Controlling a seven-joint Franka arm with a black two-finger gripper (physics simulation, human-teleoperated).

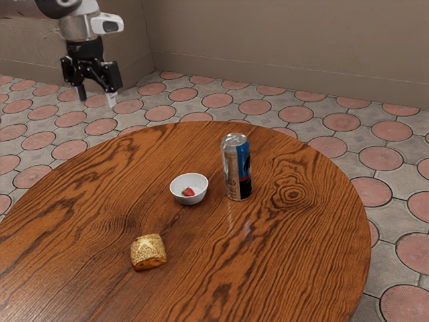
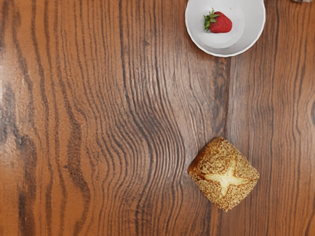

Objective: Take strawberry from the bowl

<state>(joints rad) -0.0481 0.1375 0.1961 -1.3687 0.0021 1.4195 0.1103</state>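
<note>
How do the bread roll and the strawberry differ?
The seeded golden-brown bread roll is blocky and much bigger; the red strawberry with green leaves is small and tapered. The roll lies directly on the brown wooden table, while the strawberry lies inside the round white bowl. The roll bears a pale cross on top; the strawberry has none. Both are food.

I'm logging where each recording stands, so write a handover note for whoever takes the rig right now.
Gripper: open, empty, up in the air away from the bowl.
Strawberry: inside the bowl.
Nearby on the table: seeded bread, upright can.
Done: strawberry not yet taken.
Left: reach it, grip it, lift it out.
</note>
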